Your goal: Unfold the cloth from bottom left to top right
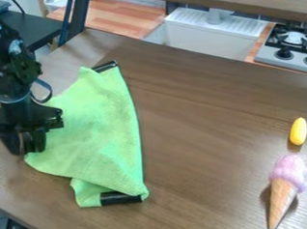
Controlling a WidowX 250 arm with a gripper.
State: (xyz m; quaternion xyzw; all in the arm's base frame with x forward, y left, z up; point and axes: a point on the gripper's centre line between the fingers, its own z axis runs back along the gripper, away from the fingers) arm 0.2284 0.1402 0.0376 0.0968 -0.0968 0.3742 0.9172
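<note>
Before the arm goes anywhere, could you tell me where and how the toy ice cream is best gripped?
Probably the cone, just below the scoop, from above with the jaws astride: it lies on its side and tapers to a point.

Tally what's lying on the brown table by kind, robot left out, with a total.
Green cloth: 1
Black strips at the cloth's edges: 2
Toy ice cream cone: 1
Yellow oval object: 1
Total: 5
</note>
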